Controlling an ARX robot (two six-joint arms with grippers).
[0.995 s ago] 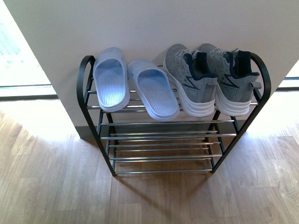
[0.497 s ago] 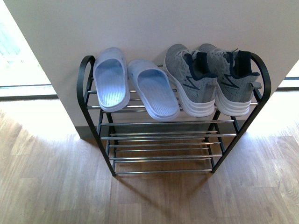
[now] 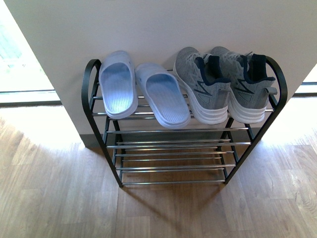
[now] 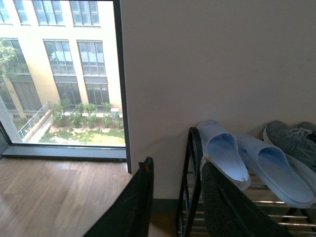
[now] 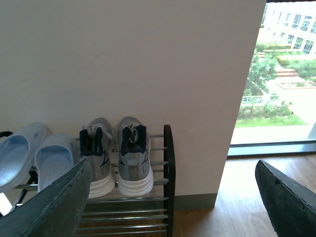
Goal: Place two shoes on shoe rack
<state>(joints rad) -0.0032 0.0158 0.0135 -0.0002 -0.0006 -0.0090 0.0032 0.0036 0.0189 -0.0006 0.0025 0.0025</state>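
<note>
Sneakers (image 3: pixel 223 87) and slides (image 3: pixel 141 89) all on rack (image 3: pixel 91 99) top tier. Both claws (image 4: pixel 175 197) (image 5: pixel 173 197) apart, empty. Retract clear, avoid bumping frame.

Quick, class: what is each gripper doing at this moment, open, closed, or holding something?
Left gripper: open, holding nothing.
Right gripper: open wide, holding nothing.
</note>
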